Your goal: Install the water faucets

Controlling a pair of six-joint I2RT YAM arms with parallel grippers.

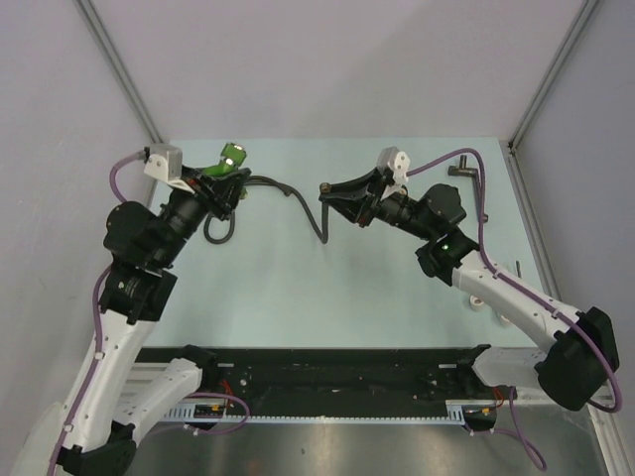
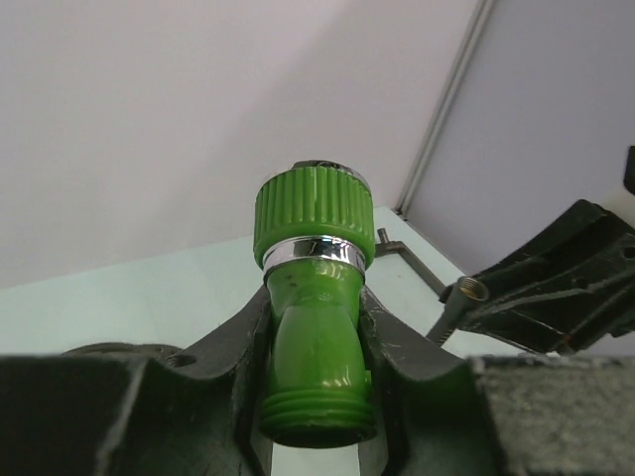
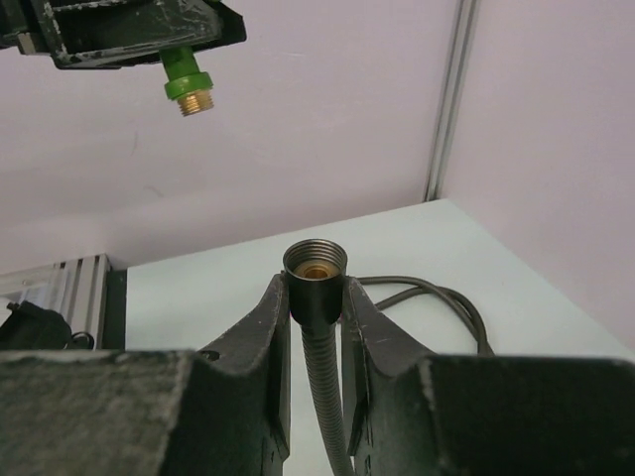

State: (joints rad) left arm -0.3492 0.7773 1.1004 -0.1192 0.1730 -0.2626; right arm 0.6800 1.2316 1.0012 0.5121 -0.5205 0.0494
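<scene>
While left pincer (image 2: 313, 322) clamps the ribbed green faucet (image 2: 314, 223), right pincer (image 3: 316, 302) grips threaded hose (image 3: 316, 263).

Bright, even light; blurred foregrounds.

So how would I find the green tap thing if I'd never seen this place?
Start at the pale table and look to its far left part, where the left gripper is. The green faucet is clamped between its black fingers. It is the only bright green thing there, short and stubby with a shiny silver ring, nothing like the long black hose nearby.
</scene>
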